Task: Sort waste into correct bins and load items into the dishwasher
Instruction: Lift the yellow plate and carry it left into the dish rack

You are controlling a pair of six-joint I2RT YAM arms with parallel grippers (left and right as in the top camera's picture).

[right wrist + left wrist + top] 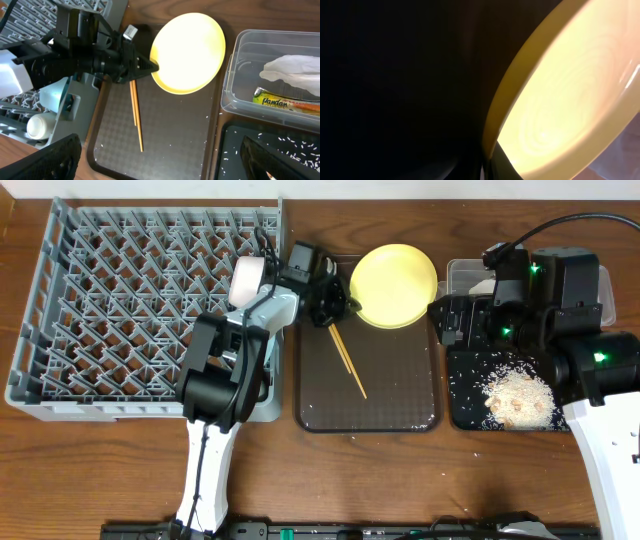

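plate (395, 285) is at the far end of the brown tray (390, 405), the left claw (345, 302) clamped on its left rim. i think it needs a firm grip, a lift clear of the chopsticks (348, 360), then a carry left to stand on edge between the pegs of the rack (30, 320). right claw (452, 320) hangs wide apart over the black tray (462, 408), empty. left wrist view is mostly dark; how deep the rim sits i cannot tell.

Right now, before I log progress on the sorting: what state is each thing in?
left gripper, shut on yellow plate rim
right gripper, open, empty
yellow plate, held by its rim
chopsticks, loose on brown tray
clear tub, holds napkin and wrapper
black tray, holds rice scraps
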